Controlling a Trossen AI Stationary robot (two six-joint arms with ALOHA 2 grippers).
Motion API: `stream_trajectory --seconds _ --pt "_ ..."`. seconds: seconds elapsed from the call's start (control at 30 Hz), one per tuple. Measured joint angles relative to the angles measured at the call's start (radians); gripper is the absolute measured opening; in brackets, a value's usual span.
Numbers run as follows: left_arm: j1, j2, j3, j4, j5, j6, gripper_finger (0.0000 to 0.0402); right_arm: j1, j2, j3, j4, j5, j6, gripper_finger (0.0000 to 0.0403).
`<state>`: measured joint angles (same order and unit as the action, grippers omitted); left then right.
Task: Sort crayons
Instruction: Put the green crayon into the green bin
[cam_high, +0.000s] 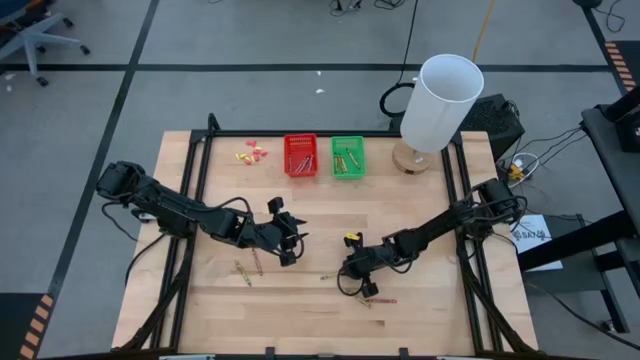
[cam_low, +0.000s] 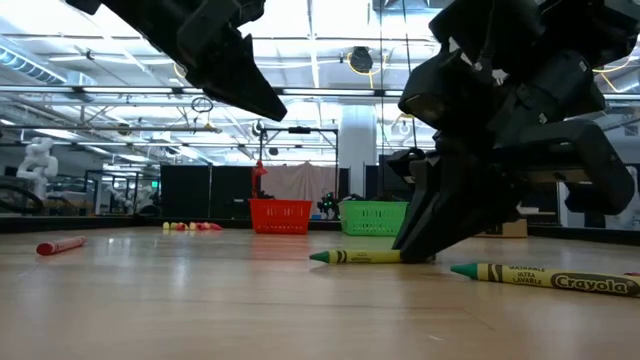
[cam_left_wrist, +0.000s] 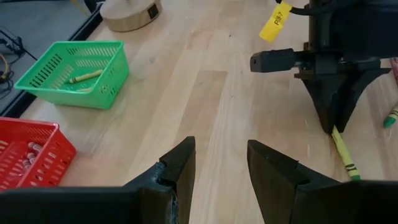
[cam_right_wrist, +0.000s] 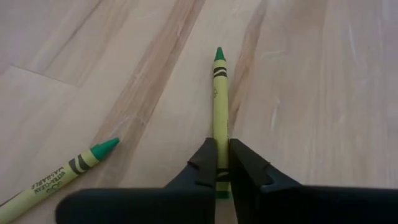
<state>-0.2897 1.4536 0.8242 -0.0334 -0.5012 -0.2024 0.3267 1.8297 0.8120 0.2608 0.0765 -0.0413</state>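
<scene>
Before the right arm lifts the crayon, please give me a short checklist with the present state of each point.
1. Right tool shut on the yellow-green crayon: ok.
2. Crayon held at its end, not its middle; may tilt: not ok.
3. Neighbour crayon apart from the grip: ok.
4. Green basket upright, open: ok.
5. Left tool open, empty, clear of the right arm: ok.
6. Path to the basket free: cannot tell.

Yellow-green crayon (cam_low: 555, 279), lying near on the table: wrapper showing "Crayola" and "WASHABLE". Other print, including a yellow tag (cam_left_wrist: 275, 22), is staying unreadable.
</scene>
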Motion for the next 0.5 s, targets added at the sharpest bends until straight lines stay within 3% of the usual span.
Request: stream_trajectory --seconds 0.5 --pt "-0.001 0.0 0.0 0.0 -0.001 -0.002 0.0144 0.0 -0.01 -0.002 0.014 0.002 -0.006 0.0003"
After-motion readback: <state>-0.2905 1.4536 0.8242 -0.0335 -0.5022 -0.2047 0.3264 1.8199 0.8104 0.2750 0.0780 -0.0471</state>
